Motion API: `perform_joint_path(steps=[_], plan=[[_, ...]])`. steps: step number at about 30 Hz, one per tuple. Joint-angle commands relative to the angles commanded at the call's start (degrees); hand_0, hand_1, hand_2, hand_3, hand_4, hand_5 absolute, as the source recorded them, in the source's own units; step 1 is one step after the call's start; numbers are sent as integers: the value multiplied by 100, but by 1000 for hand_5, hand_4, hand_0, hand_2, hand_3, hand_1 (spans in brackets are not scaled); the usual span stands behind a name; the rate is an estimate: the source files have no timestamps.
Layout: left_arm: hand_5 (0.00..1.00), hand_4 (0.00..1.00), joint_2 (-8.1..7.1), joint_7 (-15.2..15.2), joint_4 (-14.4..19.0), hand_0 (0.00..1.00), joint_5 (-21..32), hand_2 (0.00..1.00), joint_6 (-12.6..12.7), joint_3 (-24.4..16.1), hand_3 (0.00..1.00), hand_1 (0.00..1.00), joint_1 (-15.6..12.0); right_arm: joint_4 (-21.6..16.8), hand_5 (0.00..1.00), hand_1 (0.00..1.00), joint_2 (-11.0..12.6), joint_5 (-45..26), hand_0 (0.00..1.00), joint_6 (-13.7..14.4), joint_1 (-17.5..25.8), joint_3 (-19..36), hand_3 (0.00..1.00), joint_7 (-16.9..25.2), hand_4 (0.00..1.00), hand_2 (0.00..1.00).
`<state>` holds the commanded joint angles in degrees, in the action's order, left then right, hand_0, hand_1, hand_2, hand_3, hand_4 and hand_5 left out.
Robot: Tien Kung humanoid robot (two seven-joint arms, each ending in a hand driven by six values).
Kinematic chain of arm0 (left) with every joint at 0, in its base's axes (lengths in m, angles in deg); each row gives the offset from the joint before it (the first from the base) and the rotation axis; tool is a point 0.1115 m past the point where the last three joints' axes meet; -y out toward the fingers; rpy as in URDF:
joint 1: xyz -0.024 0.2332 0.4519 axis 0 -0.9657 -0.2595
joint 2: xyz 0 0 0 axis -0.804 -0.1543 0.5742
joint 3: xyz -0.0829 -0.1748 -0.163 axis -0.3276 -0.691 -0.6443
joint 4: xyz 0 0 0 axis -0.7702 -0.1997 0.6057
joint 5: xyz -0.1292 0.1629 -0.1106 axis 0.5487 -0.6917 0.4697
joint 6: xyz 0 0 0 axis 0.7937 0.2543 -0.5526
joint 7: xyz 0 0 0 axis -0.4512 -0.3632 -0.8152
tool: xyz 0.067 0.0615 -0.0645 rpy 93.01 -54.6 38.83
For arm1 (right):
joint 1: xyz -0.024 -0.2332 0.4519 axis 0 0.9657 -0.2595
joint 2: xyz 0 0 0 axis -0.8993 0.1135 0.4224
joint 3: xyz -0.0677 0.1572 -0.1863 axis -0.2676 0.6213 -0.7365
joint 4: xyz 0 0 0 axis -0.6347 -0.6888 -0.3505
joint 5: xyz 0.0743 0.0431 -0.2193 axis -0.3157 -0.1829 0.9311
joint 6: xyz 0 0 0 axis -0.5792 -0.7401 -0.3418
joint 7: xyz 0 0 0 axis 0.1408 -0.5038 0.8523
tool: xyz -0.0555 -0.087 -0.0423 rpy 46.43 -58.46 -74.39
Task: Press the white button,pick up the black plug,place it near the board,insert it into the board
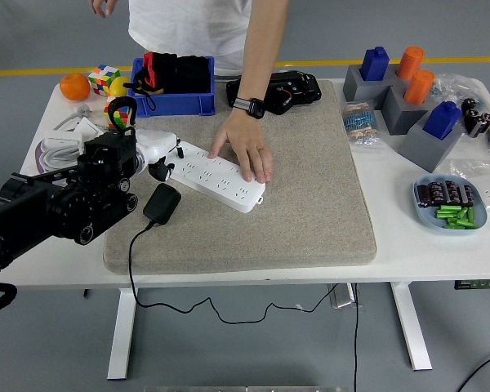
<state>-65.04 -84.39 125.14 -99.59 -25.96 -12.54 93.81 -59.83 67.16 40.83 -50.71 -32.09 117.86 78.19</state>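
While a person's hand [247, 147] is lying flat on the far end of the white power strip [216, 174], the robot's left hand [153, 153] is hovering over the strip's near-left end, where I'm guessing the button is. Can't tell what its fingers are doing, too small. The black plug [162, 202] is sitting on the gray mat [310, 196] just below that hand, cord trailing toward the table edge, so the left arm is clearly nearer.

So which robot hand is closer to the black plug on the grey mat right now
Left. The left robot hand is just above the black plug, at the white power strip's end. The right one is out of view.
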Motion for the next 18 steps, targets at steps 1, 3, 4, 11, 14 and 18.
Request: perform_joint_path(steps=[1, 3, 4, 11, 14, 18], plan=[[2, 449, 0, 2, 4, 3, -11, 202, 2, -12, 731, 46, -6, 0, 499, 656, -1, 0, 823, 0, 1, 1, 633, 0, 757, 655], [2, 449, 3, 7, 19, 3, -70, 202, 15, -103, 731, 46, -30, 0, 499, 656, -3, 0, 823, 0, 5, -3, 633, 0, 757, 655], [2, 448, 4, 12, 22, 2, -82, 202, 23, -137, 731, 46, -35, 3, 499, 656, -4, -3, 823, 0, 7, -6, 633, -1, 757, 655], [2, 448, 22, 27, -93, 2, -52, 201, 26, -159, 731, 46, -76, 0, 497, 656, -2, -7, 823, 1, 3, -30, 633, 0, 757, 655], [2, 448, 29, 40, -99, 2, -46, 201, 30, -121, 731, 46, -111, -6, 497, 656, -8, -5, 823, 0, 3, -17, 633, 2, 757, 655], [2, 448, -13, 72, -14, 2, -118, 201, 63, -235, 729, 46, -106, 7, 497, 656, -7, -12, 823, 1, 6, -28, 633, -3, 756, 655]])
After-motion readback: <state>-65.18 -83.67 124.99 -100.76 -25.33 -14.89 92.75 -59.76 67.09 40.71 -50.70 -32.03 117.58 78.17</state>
